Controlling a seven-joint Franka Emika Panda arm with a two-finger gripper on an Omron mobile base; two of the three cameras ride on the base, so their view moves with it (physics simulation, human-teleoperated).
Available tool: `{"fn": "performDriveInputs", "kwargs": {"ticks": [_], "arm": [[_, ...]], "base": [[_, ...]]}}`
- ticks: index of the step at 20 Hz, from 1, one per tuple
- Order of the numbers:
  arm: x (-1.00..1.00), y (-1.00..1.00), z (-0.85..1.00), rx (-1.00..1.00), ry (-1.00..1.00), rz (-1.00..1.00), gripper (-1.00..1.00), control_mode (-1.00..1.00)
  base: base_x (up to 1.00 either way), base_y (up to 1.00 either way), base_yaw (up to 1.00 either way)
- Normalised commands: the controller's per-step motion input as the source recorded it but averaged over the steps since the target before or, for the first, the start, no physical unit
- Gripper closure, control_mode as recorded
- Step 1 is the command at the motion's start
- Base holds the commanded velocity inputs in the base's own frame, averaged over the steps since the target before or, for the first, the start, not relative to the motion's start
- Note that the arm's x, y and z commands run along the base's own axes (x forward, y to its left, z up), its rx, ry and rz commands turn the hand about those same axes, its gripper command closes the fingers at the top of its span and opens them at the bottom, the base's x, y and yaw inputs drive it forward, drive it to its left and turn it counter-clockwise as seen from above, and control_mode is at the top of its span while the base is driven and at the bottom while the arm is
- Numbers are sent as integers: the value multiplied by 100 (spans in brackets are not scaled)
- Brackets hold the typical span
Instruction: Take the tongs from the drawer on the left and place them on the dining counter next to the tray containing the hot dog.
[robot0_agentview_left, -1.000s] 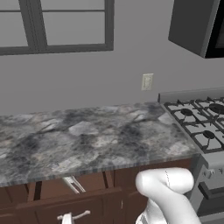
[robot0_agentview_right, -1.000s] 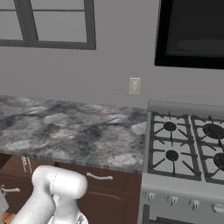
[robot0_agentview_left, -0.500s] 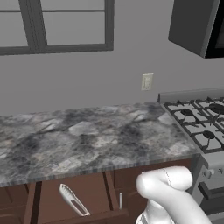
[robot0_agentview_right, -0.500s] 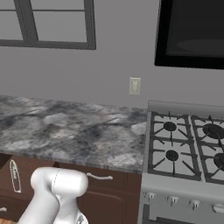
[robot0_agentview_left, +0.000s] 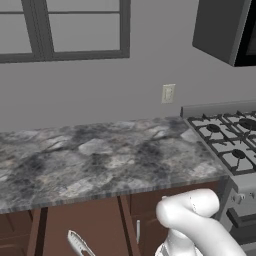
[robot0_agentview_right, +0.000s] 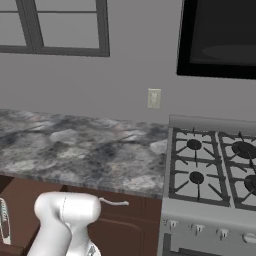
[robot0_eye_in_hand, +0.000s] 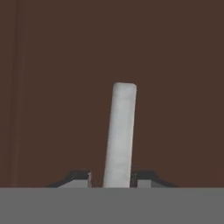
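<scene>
Tongs (robot0_agentview_left: 79, 244): pale grey, slim, scalloped tip showing. In the left base view they sit low at the bottom edge, below the front lip of the marbled surface, against reddish-brown wood. In the right base view (robot0_agentview_right: 4, 221) they show at the far left edge, upright in the frame, again below the surface's lip. In the hand view (robot0_eye_in_hand: 120, 135) the pale rounded drawer handle rises from between the finger tips, tilted a little to the right, against plain dark brown.

Drawer (robot0_agentview_left: 60, 225): reddish-brown inside seen under the surface at lower left of the left base view; the tongs overlap it. Whether they rest in it or are lifted clear, cannot tell.

Marbled surface (robot0_agentview_left: 100, 160): grey-and-white stone, runs from the left edge to the stove; bare on top.

Gripper (robot0_eye_in_hand: 112, 178): two dark finger tips at the bottom of the hand view, one on each side of the drawer handle.

Jaws: narrow gap, around the drawer handle, each tip just beside or touching it.

Arm (robot0_agentview_left: 192, 220): white, bulky joint at lower right of the left base view, lower left of the right base view.

Wall outlet (robot0_agentview_left: 168, 93): pale plate on the grey wall above the surface.

Stove (robot0_agentview_right: 210, 170): gas burners with dark grates, right of the surface, touching its end.
</scene>
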Motion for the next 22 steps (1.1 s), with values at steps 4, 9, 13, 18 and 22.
{"fn": "performDriveInputs", "kwargs": {"ticks": [4,9,13,18,22], "arm": [[-100,-21,46,2,0,-17,-100,-100],[-25,-43,100,3,22,-37,-100,-100],[17,-52,100,1,50,-25,-100,-100],[14,-58,93,3,49,-8,-100,-100],[4,-22,26,8,9,0,-100,-100]], "base": [[0,0,0],[0,0,0],[0,0,0],[0,0,0],[0,0,0]]}}
